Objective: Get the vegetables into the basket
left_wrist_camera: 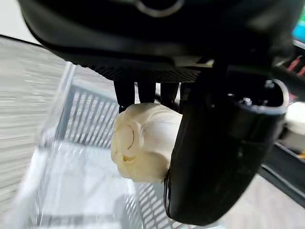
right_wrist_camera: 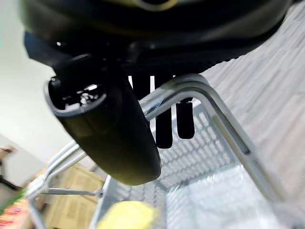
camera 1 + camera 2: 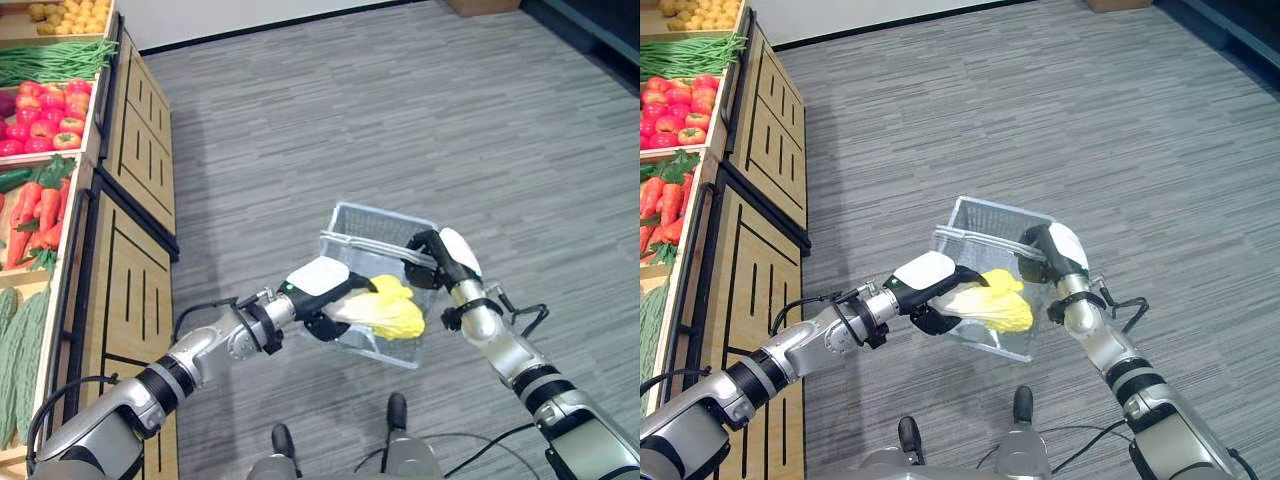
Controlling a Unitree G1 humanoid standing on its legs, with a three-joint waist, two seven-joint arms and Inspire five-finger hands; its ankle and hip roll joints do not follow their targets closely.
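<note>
Over the grey floor (image 3: 420, 120), our left hand (image 3: 325, 290) fingers wrapped round a pale yellow cabbage (image 3: 385, 308) above the plastic basket (image 3: 375, 228), our right hand (image 3: 440, 258) fingers hooked round its handle (image 2: 200, 90).

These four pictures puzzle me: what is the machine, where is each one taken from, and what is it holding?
It is a humanoid robot looking down at its own two arms. The two wide pictures come from cameras in its head; the two close ones from cameras on its wrists. The left robot hand grips a pale yellow cabbage over a plastic basket. The right robot hand holds the basket's handle above the grey floor. At its left, wooden shelves show tomatoes, carrots and green beans.
</note>
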